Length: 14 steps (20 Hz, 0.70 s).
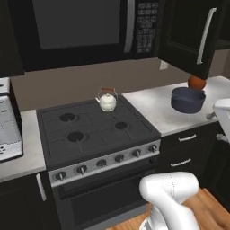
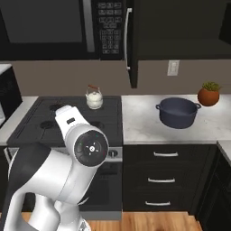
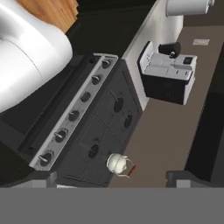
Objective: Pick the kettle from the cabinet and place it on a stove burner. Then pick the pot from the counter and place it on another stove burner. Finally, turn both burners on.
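Note:
The cream-white kettle (image 1: 108,101) (image 2: 94,99) (image 3: 118,163) stands upright on the stove's back right burner. The other burners (image 1: 75,136) are bare, and a row of knobs (image 1: 119,158) (image 3: 73,115) lines the stove front. The dark blue pot (image 1: 187,99) (image 2: 178,113) sits on the marbled counter (image 1: 150,105) (image 2: 142,124) to the right of the stove. Above it the black cabinet (image 1: 191,31) (image 2: 131,45) has its door swung open. My gripper (image 3: 111,183) is open, its fingertips (image 3: 43,177) wide apart, holding nothing and looking along the stove from the right.
A black microwave (image 1: 81,27) (image 2: 49,27) hangs over the stove. An orange plant pot (image 1: 196,82) (image 2: 208,95) stands behind the blue pot. A white coffee machine (image 3: 168,76) (image 1: 6,126) sits on the counter left of the stove. Drawers (image 2: 162,180) lie under the right counter.

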Tool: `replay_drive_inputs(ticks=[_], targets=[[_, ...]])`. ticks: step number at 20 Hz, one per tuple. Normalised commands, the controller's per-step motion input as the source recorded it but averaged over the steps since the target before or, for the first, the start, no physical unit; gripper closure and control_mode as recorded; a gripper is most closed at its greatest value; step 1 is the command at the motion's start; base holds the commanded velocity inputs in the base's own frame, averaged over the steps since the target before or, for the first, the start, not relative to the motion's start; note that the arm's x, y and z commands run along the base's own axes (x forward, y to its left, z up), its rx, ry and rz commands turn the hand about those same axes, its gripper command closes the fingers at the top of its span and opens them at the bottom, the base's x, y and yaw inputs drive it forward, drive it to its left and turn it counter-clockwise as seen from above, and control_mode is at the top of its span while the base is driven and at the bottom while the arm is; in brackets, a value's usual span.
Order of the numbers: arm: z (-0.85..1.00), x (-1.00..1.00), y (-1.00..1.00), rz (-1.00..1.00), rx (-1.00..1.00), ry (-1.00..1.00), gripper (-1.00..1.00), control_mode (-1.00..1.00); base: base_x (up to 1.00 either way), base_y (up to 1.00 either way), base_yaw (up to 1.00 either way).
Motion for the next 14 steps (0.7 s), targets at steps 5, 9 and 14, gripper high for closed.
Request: replay_drive_inputs(ticks=[5, 9, 14], targets=[[0.00, 0.00, 0.00, 0.00, 0.00, 0.00, -1.00, 1.00, -0.16, -0.60, 0.00], [0.00, 0.00, 0.00, 0.00, 0.00, 0.00, -1.00, 1.00, -0.15, -0.61, 0.00], [0.00, 0.00, 0.00, 0.00, 0.00, 0.00, -1.00, 1.00, -0.11, -0.59, 0.00]])
